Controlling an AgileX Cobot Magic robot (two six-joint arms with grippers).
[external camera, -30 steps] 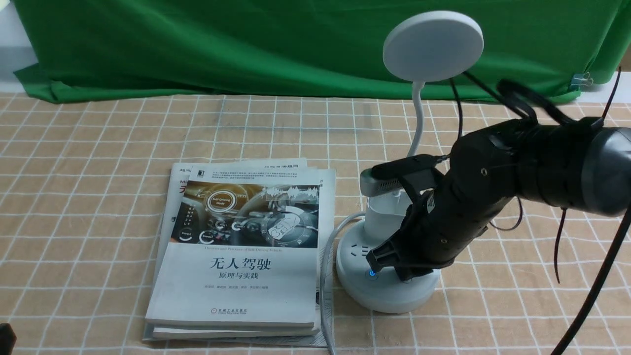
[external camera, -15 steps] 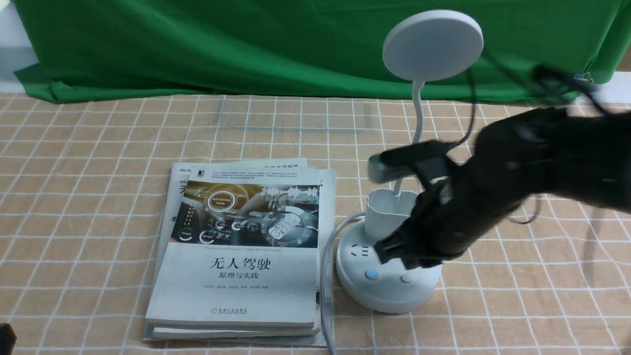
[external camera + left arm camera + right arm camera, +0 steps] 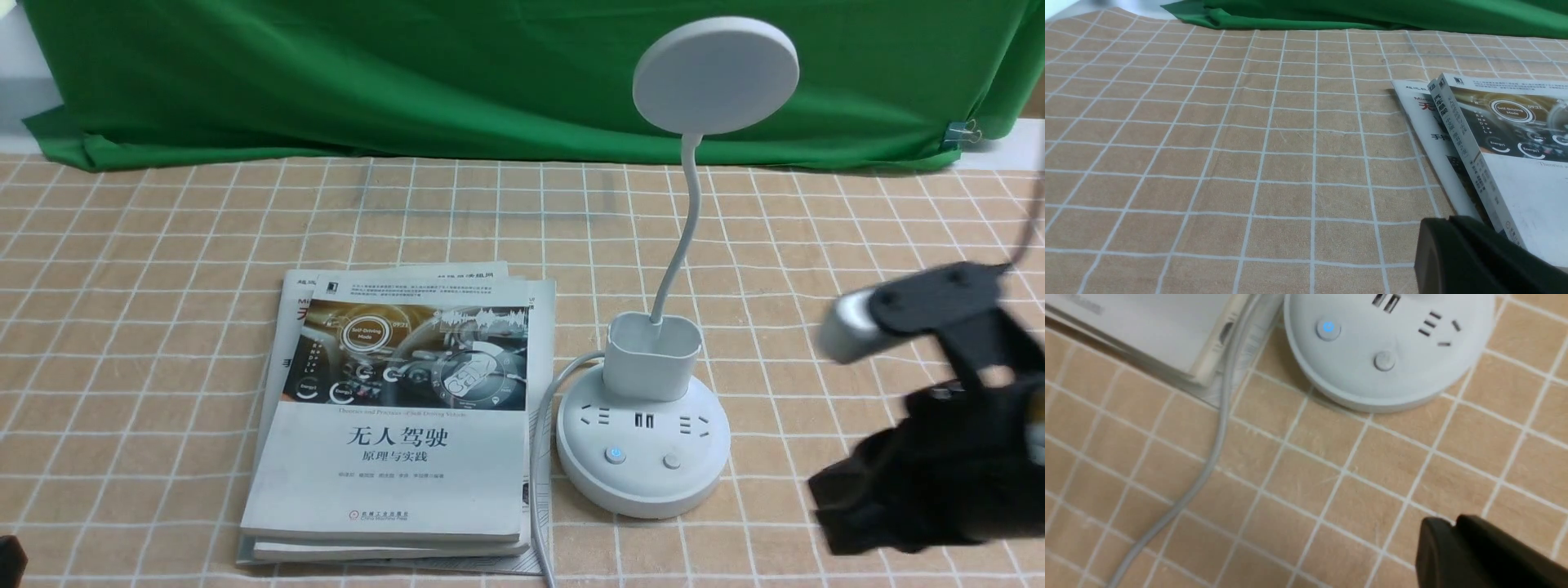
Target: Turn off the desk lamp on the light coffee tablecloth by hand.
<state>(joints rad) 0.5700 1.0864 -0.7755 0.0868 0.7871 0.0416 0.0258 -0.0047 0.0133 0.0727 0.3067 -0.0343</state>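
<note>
The desk lamp (image 3: 653, 359) stands on the light coffee tablecloth (image 3: 163, 327) toward the desk's near edge, with its buttons (image 3: 672, 461) facing that edge. The right gripper (image 3: 845, 506) hangs by the right edge, so the lamp lies to its left, apart from it. It is blurred, and its jaws stand nearly shut. The left gripper (image 3: 1449, 249), seemingly at the near left corner beyond the books (image 3: 392, 408), is farther and fully shut.

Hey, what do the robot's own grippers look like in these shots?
The right gripper is bulky and matte black, blurred, carrying a small silver-grey camera block on a black bracket, with a thin black cable above. The left gripper shows only as a rounded black edge. No markings visible.
</note>
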